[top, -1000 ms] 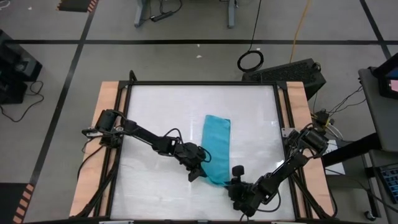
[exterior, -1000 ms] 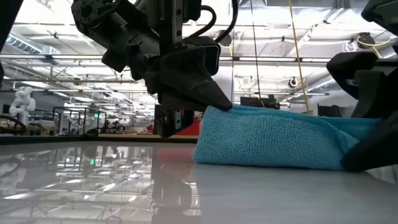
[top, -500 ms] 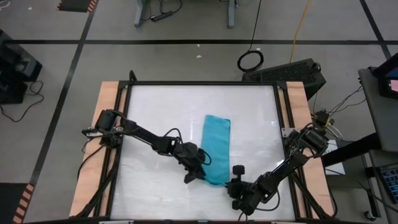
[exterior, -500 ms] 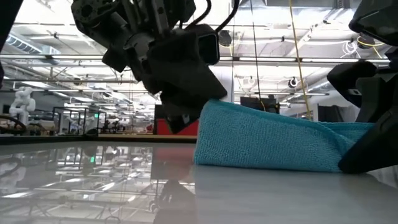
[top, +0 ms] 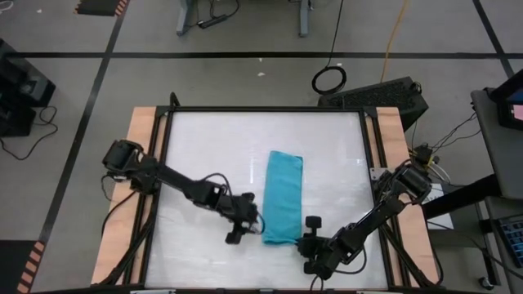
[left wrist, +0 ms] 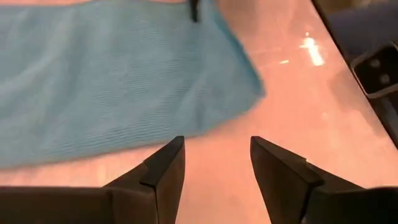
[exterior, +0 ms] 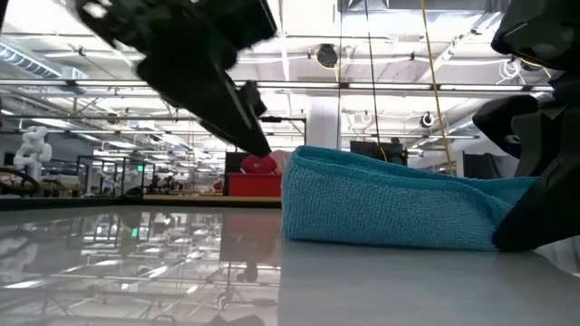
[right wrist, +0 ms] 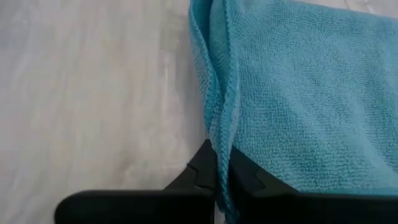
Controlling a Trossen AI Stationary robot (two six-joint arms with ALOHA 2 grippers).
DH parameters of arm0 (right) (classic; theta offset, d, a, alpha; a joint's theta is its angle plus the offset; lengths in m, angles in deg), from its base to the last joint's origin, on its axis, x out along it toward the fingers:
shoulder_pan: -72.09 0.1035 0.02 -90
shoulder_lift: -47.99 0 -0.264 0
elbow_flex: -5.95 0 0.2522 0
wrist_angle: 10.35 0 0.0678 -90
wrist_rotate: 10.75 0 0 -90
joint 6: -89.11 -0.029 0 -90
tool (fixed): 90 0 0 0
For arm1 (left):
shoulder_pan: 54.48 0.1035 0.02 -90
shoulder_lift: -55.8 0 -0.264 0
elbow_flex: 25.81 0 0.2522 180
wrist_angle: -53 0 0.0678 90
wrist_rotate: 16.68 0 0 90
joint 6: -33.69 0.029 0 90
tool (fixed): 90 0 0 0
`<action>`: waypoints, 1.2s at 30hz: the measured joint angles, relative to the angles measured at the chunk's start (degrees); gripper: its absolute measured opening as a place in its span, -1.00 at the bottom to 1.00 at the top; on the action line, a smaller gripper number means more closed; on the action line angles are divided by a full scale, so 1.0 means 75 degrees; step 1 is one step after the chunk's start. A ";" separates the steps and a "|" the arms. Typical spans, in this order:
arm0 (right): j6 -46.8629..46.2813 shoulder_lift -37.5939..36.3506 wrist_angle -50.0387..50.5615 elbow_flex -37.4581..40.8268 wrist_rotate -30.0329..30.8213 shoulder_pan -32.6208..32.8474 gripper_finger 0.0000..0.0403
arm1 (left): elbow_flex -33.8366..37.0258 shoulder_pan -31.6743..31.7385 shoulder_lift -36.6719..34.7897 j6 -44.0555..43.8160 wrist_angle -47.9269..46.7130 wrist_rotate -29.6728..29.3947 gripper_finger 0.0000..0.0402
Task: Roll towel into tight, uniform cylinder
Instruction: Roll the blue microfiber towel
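Observation:
The turquoise towel (top: 282,196) lies on the white table as a narrow folded strip running from far to near. It also shows in the low view (exterior: 399,204). My right gripper (top: 299,241) is at the strip's near right corner, shut on its edge (right wrist: 216,180). My left gripper (top: 237,234) stands open on the table's left side of the near end. Its fingers (left wrist: 214,155) are a short way off the towel (left wrist: 112,81) and touch nothing. My right gripper pinches the towel's hemmed edge (right wrist: 221,146) between its two fingers, at the strip's near right corner. Two hemmed layers run into the fingers. The fingers come low from the table's near right side. The towel's near end stands up off the table.
Wooden side rails (top: 145,163) and a black frame border the white tabletop (top: 212,147). Bare table lies left of and beyond the towel. The right arm (top: 376,216) stretches along the near right side.
My left gripper has let go of the towel's near left edge. It has drawn back toward the table's left edge. The edge it held up still stands up, and the strip's near end now runs straight. My right gripper has stayed at the near right corner.

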 joint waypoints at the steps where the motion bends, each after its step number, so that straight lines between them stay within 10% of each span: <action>1: 0.0002 -0.0013 0.0003 0.0000 -0.0035 -0.0028 -1.00 | 0.0026 -0.0184 0.0002 0.0091 0.0089 -0.0167 -0.07; 12: 0.0020 -0.0112 0.0100 0.0000 -0.0313 -0.0163 -1.00 | 0.0095 -0.1636 0.1080 0.1267 0.2237 -0.2949 -0.02; 24: -0.0066 -0.0115 0.0103 0.0000 -0.0302 -0.0164 -1.00 | 0.0009 -0.1584 0.1835 0.0862 0.3248 -0.3465 0.03; 36: -0.0329 -0.0115 0.0106 0.0000 -0.0285 -0.0164 -1.00 | -0.0109 -0.1560 0.2020 0.0869 0.3623 -0.3731 -0.77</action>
